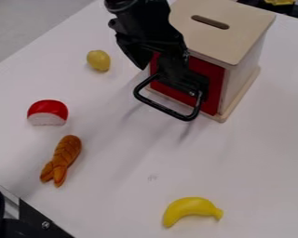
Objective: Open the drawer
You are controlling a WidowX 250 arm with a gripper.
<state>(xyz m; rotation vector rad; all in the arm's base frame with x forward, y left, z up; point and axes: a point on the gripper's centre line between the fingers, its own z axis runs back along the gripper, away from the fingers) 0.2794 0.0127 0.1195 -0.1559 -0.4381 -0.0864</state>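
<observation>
Drawer [216, 76]: looks closed, red front set in wooden box [239, 37]. Gripper [190, 87] down against front, by black handle [165, 109]; can't tell if spread, pressed together or pinching anything. Could slip off handle with too shallow a hook. Could drag or twist whole box with tight fit or skewed pull.

The gripper [181, 84] hangs at the wooden box's [245, 60] red drawer [208, 74]; left of the box lie a lemon [98, 61], red-and-white toy [47, 112] and brown toy [63, 157]; nearer the camera, a banana [190, 208].
</observation>
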